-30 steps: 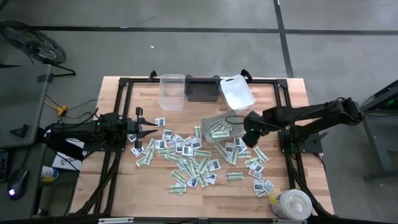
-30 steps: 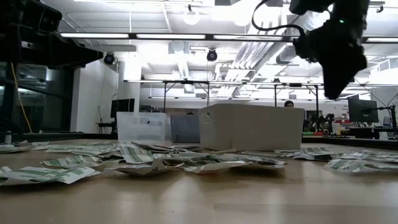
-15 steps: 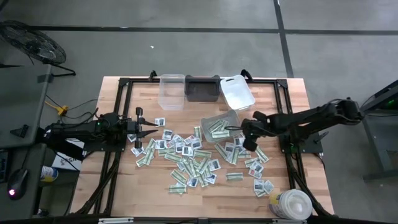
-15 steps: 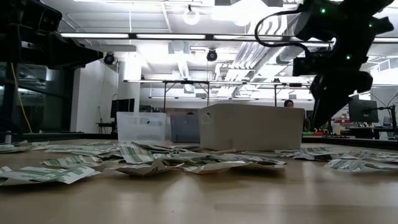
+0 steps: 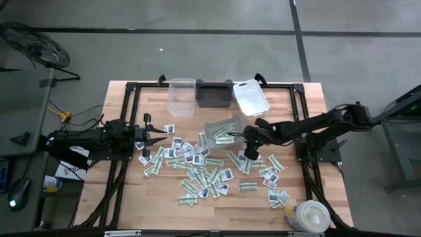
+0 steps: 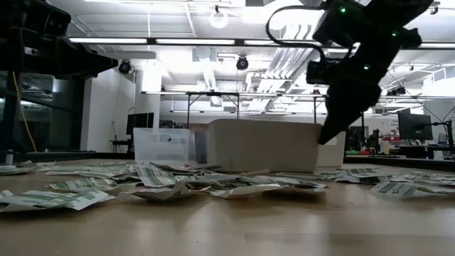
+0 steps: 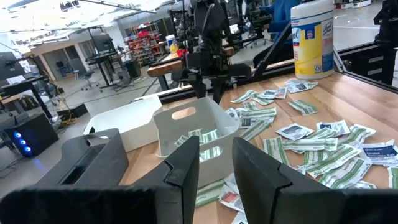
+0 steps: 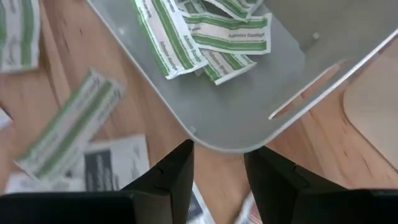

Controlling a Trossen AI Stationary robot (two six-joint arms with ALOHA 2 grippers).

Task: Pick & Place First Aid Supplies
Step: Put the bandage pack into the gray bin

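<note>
Right gripper (image 5: 249, 153) of mine has slid leftward to centre frame, fingers narrowly parted and empty, nudging the clear grey plastic bin (image 5: 220, 130) of green-and-white strip packets (image 8: 186, 34) leftward. Sorting continues; my left gripper (image 5: 160, 136) waits left of the pile.

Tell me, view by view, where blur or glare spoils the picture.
Right wrist view: the loose packets on the wood are smeared, while those inside the clear bin stay crisp. Low view: ceiling lights blow out, leaving the right arm a dark silhouette. High view: even light, though packet print is too small to read.
</note>
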